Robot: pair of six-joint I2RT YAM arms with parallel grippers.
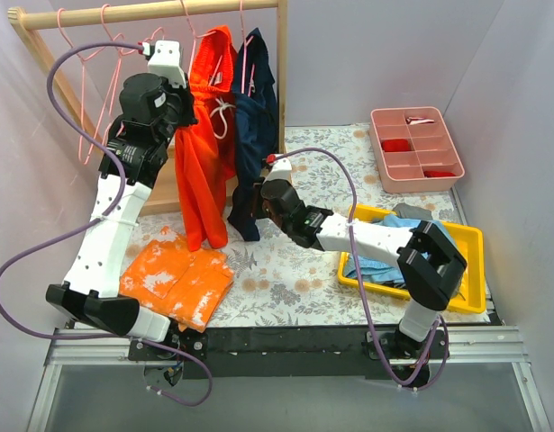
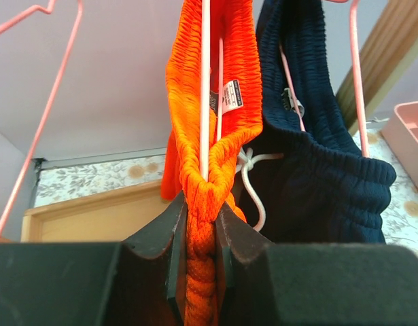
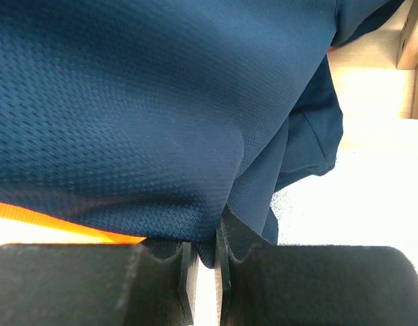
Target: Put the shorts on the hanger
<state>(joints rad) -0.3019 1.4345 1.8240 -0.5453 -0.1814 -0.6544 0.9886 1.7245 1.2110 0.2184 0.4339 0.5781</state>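
- A wooden rack pole [image 1: 168, 11] runs across the back of the table [image 1: 286, 270], and bare pink spare hangers [image 1: 83, 54] hang from its left part.
- A speckled orange cloth [image 1: 177, 279] lies flat on the table near the left arm's base.
- The left fingers [image 2: 180, 234] are raised to the rack and nearly closed, clamping the bunched elastic waistband of the shorts [image 1: 204, 153] between them.
- The shorts hang from the pole just right of the left arm. The waistband is at the top and the legs drop straight down, so the long axis is vertical. The lower hems end just above the table.
- The hanger [image 2: 204, 81] carries the shorts. One thin pink wire runs down inside the waistband and disappears into the fold right above the left fingers.
- A white label [image 2: 232, 95] shows inside the waistband, and the white drawstring [image 2: 253, 190] dangles beside it.
- A navy garment [image 1: 254, 117] hangs on its own pink hanger, touching the right side of the shorts.
- The right fingers [image 3: 229, 248] sit low, at the bottom of the navy garment. They are almost closed and pinch a fold of its mesh cloth.
- A yellow bin [image 1: 470, 270] holding blue and grey cloth sits on the right of the table.
- A pink tray [image 1: 412, 112] with compartments stands behind the bin.
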